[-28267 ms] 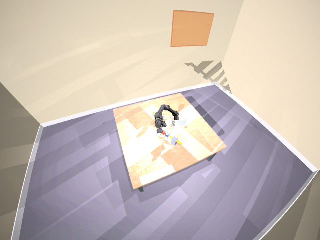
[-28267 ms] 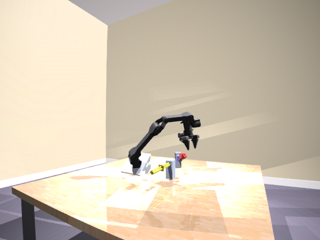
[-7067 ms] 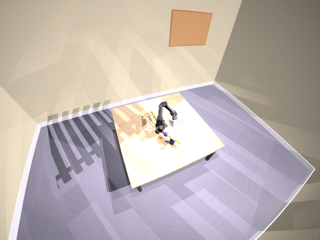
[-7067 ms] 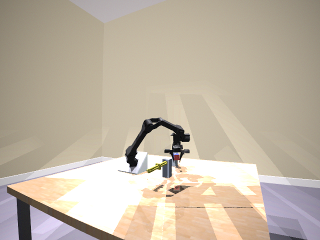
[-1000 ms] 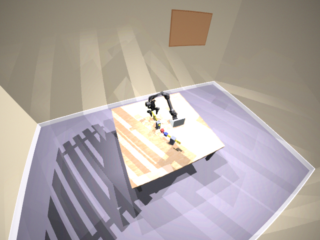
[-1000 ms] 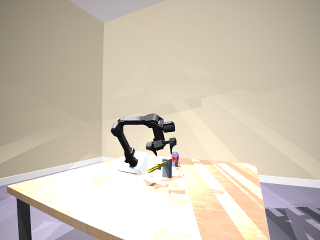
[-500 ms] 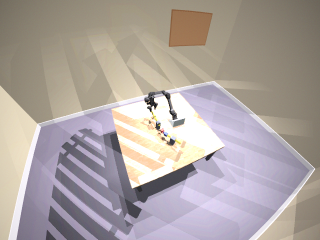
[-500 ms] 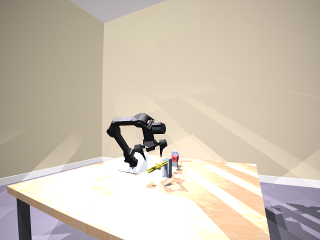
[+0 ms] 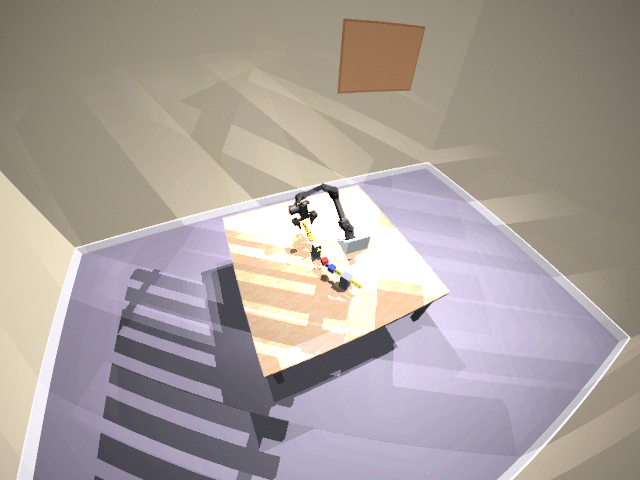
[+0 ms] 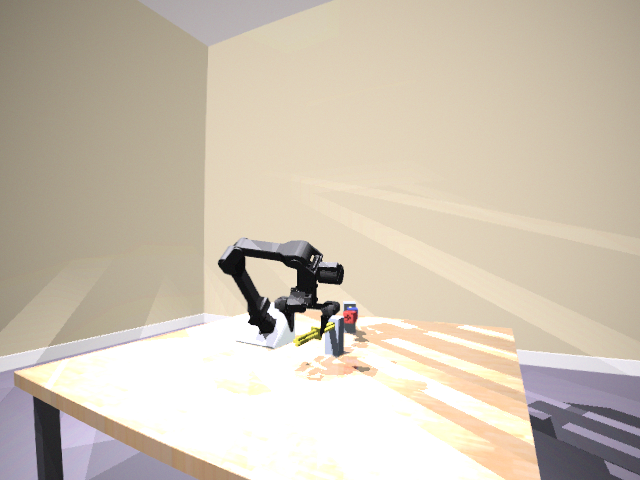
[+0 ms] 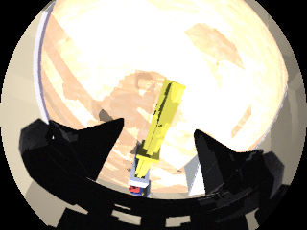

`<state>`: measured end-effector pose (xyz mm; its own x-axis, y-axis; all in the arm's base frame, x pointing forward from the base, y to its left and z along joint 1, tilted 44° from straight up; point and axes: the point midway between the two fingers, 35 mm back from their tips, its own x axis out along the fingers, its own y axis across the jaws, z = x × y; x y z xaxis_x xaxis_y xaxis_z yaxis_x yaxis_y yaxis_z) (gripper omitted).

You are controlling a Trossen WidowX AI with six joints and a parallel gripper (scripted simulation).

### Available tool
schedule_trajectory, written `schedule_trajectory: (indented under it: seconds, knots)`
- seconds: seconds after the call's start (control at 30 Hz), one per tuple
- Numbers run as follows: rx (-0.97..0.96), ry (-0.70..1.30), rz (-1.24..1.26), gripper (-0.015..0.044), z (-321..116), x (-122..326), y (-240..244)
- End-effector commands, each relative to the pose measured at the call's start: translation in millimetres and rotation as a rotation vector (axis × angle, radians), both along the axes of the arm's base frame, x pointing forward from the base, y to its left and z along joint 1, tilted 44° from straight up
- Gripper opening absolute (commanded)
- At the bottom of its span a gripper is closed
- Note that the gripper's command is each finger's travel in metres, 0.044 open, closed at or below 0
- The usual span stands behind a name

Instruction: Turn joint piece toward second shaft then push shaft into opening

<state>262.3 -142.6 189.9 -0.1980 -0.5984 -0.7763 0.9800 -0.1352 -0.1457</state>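
My gripper (image 9: 305, 221) (image 10: 307, 333) (image 11: 159, 126) is open and empty, with a finger on either side of the yellow second shaft (image 9: 308, 231) (image 10: 305, 338) (image 11: 165, 109). The shaft runs through the grey second block (image 9: 316, 252) (image 10: 334, 335) (image 11: 139, 182), most of it on the side away from the joint. The red joint piece (image 9: 324, 261) (image 10: 349, 317) (image 11: 134, 189) is beyond that block, its dark-marked face towards the exterior camera. Behind it are a blue part (image 9: 331, 267) and the yellow first shaft (image 9: 355, 282) in the first block (image 9: 345, 279). Shaft tip and exact joint alignment are unclear.
The arm's pale grey base plate (image 9: 356, 244) (image 10: 280, 332) stands on the wooden table (image 9: 289, 335) (image 10: 206, 403) beside the two blocks. The arm arches above the table from there. Bright light and striped shadows cross the table top.
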Motion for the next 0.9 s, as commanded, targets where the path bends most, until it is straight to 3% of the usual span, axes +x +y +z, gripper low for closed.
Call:
schedule_trajectory:
  seconds: [0.0,0.87]
  knots:
    - [-0.063,-0.024,-0.073,0.044,-8,-2,-5]
    - [-0.112,-0.048,-0.129,0.044,-35,-10,-27]
